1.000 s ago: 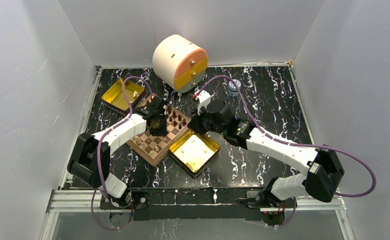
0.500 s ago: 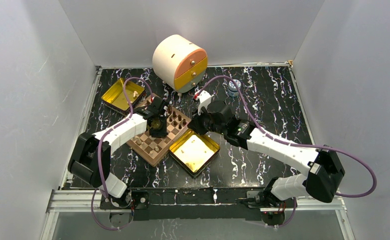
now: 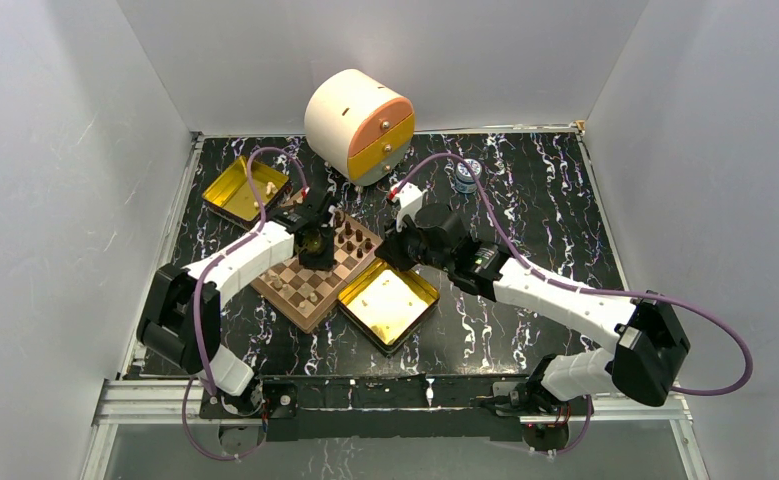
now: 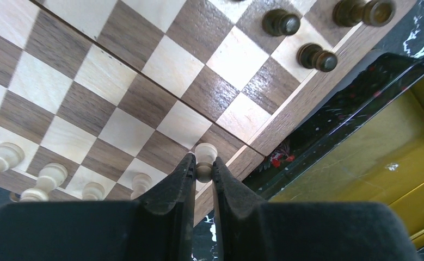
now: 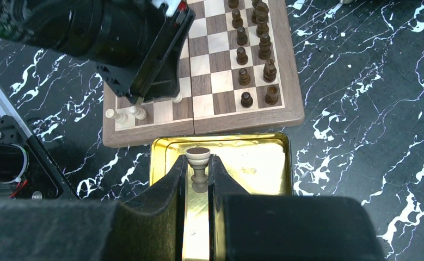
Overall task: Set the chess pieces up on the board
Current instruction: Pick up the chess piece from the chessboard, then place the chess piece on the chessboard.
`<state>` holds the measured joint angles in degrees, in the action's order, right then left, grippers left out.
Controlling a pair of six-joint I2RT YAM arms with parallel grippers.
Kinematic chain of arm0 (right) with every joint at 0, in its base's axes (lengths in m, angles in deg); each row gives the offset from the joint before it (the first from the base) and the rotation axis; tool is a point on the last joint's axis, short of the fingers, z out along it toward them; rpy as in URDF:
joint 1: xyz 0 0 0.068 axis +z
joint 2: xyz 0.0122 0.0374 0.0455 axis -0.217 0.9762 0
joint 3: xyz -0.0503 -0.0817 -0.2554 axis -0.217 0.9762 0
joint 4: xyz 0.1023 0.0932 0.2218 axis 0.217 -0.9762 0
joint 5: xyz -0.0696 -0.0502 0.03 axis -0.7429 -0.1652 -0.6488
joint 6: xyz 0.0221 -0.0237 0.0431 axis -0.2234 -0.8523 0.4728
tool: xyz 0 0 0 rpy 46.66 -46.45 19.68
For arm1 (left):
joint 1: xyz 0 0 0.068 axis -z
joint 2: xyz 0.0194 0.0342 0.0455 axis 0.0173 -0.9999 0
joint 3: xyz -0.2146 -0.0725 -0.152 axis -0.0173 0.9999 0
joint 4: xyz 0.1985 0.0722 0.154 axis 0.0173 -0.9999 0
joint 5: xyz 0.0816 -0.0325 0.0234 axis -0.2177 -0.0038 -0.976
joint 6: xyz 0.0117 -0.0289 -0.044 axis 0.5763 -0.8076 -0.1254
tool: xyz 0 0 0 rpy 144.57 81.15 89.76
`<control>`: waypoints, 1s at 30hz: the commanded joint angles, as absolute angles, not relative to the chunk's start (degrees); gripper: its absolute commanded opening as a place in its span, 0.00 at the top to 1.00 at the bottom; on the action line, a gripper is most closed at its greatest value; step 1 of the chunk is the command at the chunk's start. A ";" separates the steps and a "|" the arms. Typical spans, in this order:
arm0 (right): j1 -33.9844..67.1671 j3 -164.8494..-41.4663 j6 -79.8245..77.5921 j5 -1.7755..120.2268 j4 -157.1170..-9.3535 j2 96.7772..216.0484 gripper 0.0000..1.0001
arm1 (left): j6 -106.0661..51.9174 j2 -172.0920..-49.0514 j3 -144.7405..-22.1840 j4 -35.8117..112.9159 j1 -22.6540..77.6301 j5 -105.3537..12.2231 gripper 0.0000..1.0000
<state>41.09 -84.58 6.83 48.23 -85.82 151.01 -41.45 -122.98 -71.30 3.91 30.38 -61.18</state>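
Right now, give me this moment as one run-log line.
left claw: shut on light piece, over edge row of board | right claw: shut on second piece, above gold tin

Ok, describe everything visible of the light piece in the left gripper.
The small light tan wooden chess piece has a rounded head over a narrower neck; its base is visible. The black fingers of the left gripper pinch its head, base poking past the fingertips. It sits over a corner of the checkered wooden chessboard, by the brown rim, ending a row of other light pieces. Whether it touches the board is unclear.
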 commanded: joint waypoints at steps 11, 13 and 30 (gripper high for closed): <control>40.90 -82.85 7.21 49.48 -80.70 148.37 0.92 | -36.71 -126.97 -83.47 -1.86 22.66 -65.84 0.99; 40.91 -82.76 6.97 49.56 -80.71 148.45 0.92 | -35.84 -126.84 -83.61 -1.95 20.17 -65.00 0.98; 40.88 -84.69 6.20 50.26 -81.19 150.89 0.91 | -31.34 -126.39 -79.64 -0.95 8.52 -64.19 0.98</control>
<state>41.09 -82.85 6.86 50.09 -84.09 150.71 -32.75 -127.43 -80.52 -0.04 9.04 -63.62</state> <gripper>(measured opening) 0.200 0.128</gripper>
